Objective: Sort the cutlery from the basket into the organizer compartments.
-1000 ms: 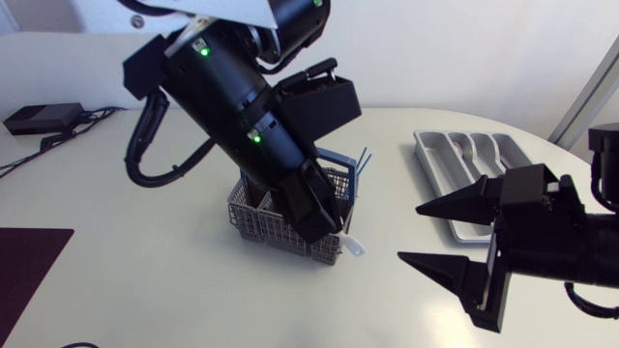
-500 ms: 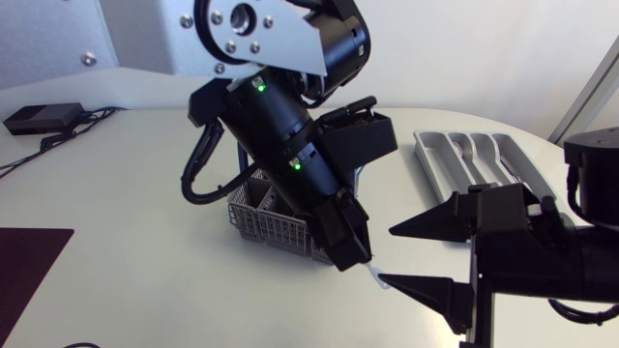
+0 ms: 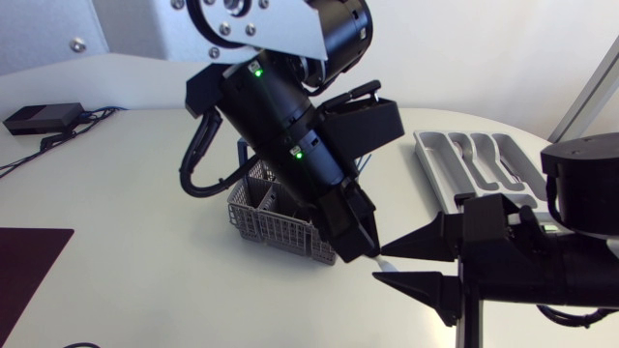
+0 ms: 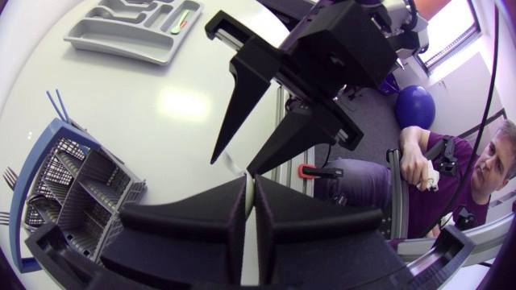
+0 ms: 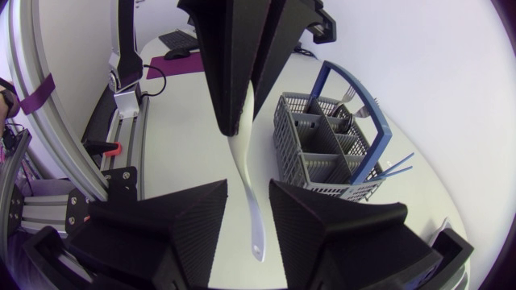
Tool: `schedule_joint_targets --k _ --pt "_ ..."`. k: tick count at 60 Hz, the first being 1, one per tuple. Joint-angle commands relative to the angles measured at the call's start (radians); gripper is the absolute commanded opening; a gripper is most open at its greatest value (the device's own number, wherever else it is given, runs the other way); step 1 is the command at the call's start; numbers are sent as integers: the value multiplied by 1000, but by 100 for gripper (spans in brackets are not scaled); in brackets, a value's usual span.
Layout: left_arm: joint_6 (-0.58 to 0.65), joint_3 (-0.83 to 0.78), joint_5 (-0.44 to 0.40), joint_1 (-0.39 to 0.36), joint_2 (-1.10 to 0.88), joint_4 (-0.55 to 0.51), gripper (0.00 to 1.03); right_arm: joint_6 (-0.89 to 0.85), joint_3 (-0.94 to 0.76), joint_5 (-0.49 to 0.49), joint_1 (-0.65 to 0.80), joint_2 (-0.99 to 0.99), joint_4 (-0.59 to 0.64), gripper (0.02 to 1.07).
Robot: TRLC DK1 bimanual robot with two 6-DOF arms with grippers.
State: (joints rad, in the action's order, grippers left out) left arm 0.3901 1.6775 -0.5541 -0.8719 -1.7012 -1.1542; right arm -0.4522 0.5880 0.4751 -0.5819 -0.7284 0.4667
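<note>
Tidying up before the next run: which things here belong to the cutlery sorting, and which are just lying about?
Job: basket, organizer, white utensil, left hand, right hand.
Lying about: black box, dark mat.

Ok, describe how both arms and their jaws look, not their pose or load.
The left arm has matte black cylindrical links under a silver-grey bolted bracket, two green indicator lights and a black cable looping beside it. The right arm is black too, with blockier housing. Both pairs of jaws are matte black broad wedges tapering to points.
</note>
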Motion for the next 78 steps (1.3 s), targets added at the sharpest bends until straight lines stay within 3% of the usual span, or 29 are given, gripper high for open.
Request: schedule_joint_targets --k 1,11,22,27,31,41,57,62,66,72,78 --pt "9 37 -18 -6 -20 -9 3 21 -14 0 -10 -17 -16 27" --pt "9 39 -24 -4 -25 -12 3 24 -11 2 -12 -26 -20 13" --pt "3 48 -26 2 -31 -13 6 33 -13 -3 -12 -35 -11 8" --pt "0 59 -24 8 -32 -12 34 35 -11 -6 -10 -39 -2 8" --pt "0 62 -26 8 -32 -12 38 37 -8 -10 -4 -42 4 7" --pt "-34 85 -24 33 -23 14 98 24 -1 -16 24 -48 32 7" --pt "-142 91 -9 149 5 117 99 -75 -1 -12 183 -40 75 8" --pt "-158 62 89 154 23 157 99 -128 4 8 274 -46 84 8" --pt "-178 14 252 154 52 221 99 -203 13 53 409 -69 93 8" --pt "-201 -21 344 172 71 261 99 -307 38 132 585 -138 107 8" --pt "-206 -48 359 208 83 268 99 -430 62 191 749 -236 102 8"
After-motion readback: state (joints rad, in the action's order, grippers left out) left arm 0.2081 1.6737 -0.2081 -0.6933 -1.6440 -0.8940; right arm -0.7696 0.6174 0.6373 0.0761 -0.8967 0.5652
